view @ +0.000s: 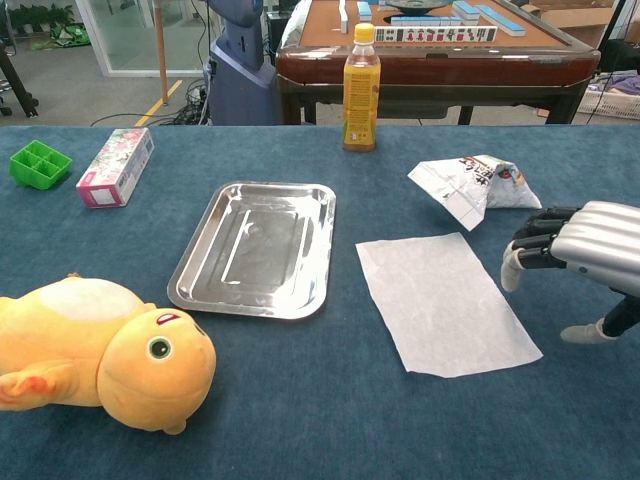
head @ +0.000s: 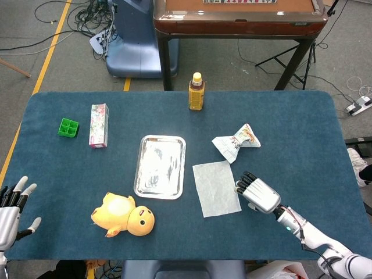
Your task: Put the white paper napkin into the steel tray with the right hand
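Head view: the right hand [head: 257, 193] is empty, fingers loosely curled, just beside the napkin [head: 216, 188].
Its long side runs near to far; the tray [head: 142, 173] is further left.

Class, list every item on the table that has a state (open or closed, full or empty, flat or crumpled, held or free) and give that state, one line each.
Napkin: flat on the cloth, not held.
Tray: empty.
Bottle: upright, capped.
Wrapper: crumpled.
Pink box: lying flat, closed.
Green tray: empty.
Plush duck: lying on its side.
Right robot hand: empty, beside the napkin.
Left robot hand: empty, fingers spread.
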Action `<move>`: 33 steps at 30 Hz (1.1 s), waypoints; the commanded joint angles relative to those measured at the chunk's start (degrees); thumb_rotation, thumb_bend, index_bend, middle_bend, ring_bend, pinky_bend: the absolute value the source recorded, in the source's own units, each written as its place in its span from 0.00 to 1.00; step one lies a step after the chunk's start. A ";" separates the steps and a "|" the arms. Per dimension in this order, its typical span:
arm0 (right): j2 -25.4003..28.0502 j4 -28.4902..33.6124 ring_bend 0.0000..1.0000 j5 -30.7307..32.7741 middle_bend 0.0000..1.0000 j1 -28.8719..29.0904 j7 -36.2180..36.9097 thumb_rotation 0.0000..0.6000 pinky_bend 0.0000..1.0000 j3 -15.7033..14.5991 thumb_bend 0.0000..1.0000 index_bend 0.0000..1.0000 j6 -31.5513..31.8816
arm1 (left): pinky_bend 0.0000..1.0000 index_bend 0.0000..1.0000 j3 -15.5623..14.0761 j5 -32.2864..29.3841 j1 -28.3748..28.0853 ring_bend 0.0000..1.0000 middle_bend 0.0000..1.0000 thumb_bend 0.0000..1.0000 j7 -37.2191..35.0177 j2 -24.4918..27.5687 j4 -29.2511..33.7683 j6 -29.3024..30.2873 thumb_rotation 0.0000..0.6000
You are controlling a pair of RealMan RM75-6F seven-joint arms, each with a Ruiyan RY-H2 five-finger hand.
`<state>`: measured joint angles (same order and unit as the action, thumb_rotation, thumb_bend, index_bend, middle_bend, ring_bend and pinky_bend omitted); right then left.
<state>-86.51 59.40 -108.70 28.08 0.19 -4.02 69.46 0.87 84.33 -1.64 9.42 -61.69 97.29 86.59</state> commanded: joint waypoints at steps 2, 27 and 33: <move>-1.98 -2.27 0.22 0.03 0.34 1.14 1.18 1.00 0.22 -0.60 0.12 0.40 0.44 | 0.03 0.15 0.06 -0.20 0.05 0.08 0.02 0.22 -0.21 0.05 -0.16 -0.04 1.00; -7.41 -7.54 0.22 1.11 0.34 4.56 2.44 1.00 0.22 -2.47 0.18 0.41 1.36 | 0.03 0.15 -0.08 -0.67 0.55 0.08 0.02 0.22 -2.57 0.12 -1.94 -0.37 1.00; -8.44 -8.86 0.22 1.09 0.34 5.04 3.55 1.00 0.22 -2.91 0.29 0.42 2.26 | 0.03 0.15 -0.13 -0.59 0.62 0.08 0.02 0.22 -3.00 0.09 -2.27 -0.41 1.00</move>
<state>-94.87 50.60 -107.64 33.07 3.67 -6.91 71.65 0.74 83.74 -1.03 6.43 -61.59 95.02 86.18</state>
